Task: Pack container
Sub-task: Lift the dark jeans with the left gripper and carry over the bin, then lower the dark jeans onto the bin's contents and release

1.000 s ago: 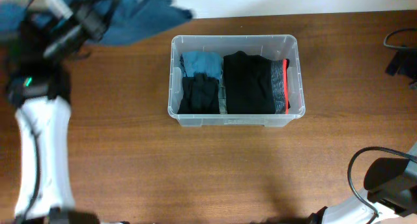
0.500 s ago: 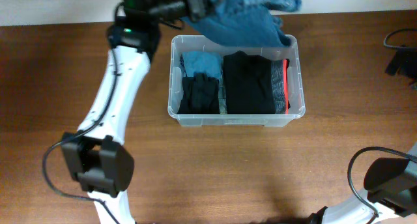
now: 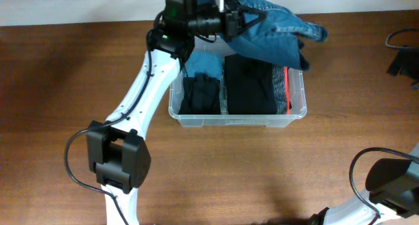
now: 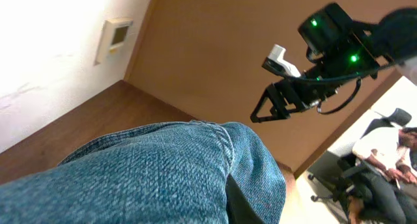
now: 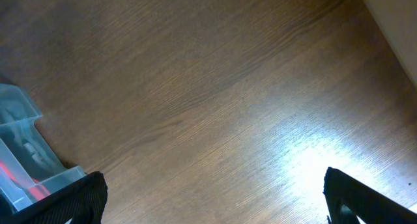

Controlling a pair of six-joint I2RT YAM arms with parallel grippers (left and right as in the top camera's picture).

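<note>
The container (image 3: pixel 237 122) is a clear plastic bin at the middle of the table. It holds a teal cloth (image 3: pixel 200 60), a small black garment (image 3: pixel 200 94), a large black garment (image 3: pixel 249 87) and a grey piece with a red stripe (image 3: pixel 283 87). My left gripper (image 3: pixel 228 20) is shut on blue jeans (image 3: pixel 275 38) and holds them in the air over the bin's back right edge. The denim (image 4: pixel 143 178) covers the lower part of the left wrist view and hides the fingers. My right gripper (image 5: pixel 214 188) is open and empty above bare table, right of the bin's corner (image 5: pixel 23 152).
The left arm (image 3: pixel 141 107) stretches from the front left across the bin's left side. The right arm's base and cable (image 3: pixel 383 179) sit at the front right. Black cables (image 3: pixel 400 45) lie at the right edge. A wall runs behind the table.
The left arm has swung from the far left to the right with the jeans, which now hang over the bin's back right. The right arm has not moved.
</note>
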